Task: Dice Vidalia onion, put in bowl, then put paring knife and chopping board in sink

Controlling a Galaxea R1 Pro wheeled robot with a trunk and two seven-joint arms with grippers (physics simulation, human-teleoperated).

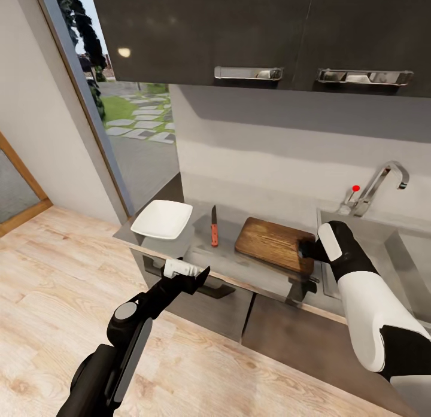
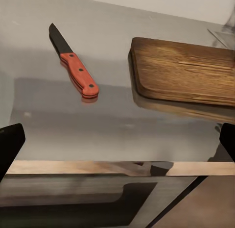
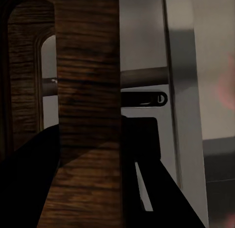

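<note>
Wooden chopping board [image 1: 272, 244] end behind right pincer [image 1: 309, 249]

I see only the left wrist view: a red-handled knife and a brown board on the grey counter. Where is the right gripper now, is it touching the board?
Observer: Yes. In the head view the right gripper is at the end of the chopping board nearest the tap. The right wrist view shows the board's handle bar between its fingers.
Operator: Thank you. And where is the bowl?
Observer: The white bowl sits on the countertop, on the other side of the paring knife from the board.
</note>
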